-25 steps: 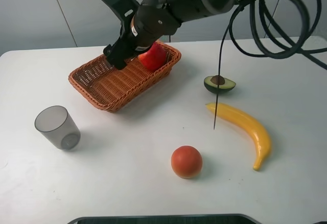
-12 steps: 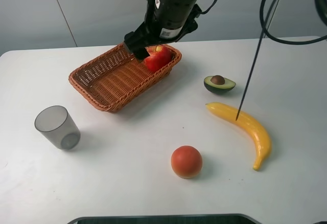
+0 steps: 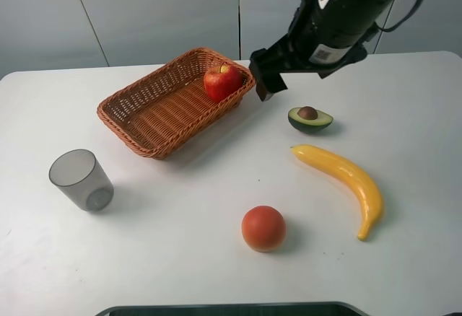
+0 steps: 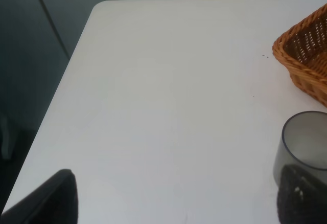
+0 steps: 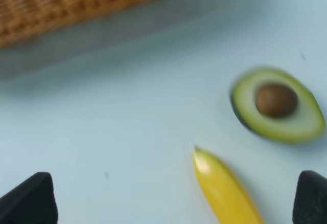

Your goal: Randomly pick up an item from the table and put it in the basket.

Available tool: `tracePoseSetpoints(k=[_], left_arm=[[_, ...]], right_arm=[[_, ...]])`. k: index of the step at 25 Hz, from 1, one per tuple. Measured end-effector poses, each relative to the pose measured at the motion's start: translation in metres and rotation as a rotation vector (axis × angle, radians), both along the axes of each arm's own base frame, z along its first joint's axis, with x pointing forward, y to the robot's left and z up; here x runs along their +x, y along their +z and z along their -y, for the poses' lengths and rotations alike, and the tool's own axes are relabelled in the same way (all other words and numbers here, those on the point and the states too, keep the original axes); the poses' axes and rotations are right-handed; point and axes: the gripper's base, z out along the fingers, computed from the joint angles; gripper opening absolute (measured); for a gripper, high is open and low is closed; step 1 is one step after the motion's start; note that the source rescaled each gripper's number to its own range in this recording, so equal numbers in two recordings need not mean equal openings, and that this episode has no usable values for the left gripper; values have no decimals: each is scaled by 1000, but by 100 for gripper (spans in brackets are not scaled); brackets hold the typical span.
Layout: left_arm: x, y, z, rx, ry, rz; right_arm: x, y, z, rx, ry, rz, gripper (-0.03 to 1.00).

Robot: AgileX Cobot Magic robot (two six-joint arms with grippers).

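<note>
R end effector (image 3: 261, 81) spread wide, empty — near basket (image 3: 155, 114) rim | apple (image 3: 223, 81) inside, at edge

Nothing legible: the white sticker (image 3: 322, 55) on the arm (image 3: 354, 6) is unreadable.

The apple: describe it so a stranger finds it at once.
On the white table stands a woven orange-brown basket. The apple lies inside it, at its far right end. It is red with a yellowish patch at the stem, unlike the smooth orange-red fruit out on the table.
</note>
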Motion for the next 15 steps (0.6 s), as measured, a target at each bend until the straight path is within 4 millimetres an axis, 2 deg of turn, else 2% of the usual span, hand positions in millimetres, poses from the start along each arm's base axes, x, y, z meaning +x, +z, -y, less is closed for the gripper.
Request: tracePoseSetpoints(k=[8, 12, 15], left_arm=[[0, 0, 0, 0, 0, 0], [0, 0, 0, 0, 0, 0], [0, 0, 0, 0, 0, 0]], right_arm=[[-44, 7, 79, 73, -209, -15, 100], [-69, 21, 110, 106, -293, 40, 100], [-88, 37, 126, 144, -332, 118, 100]])
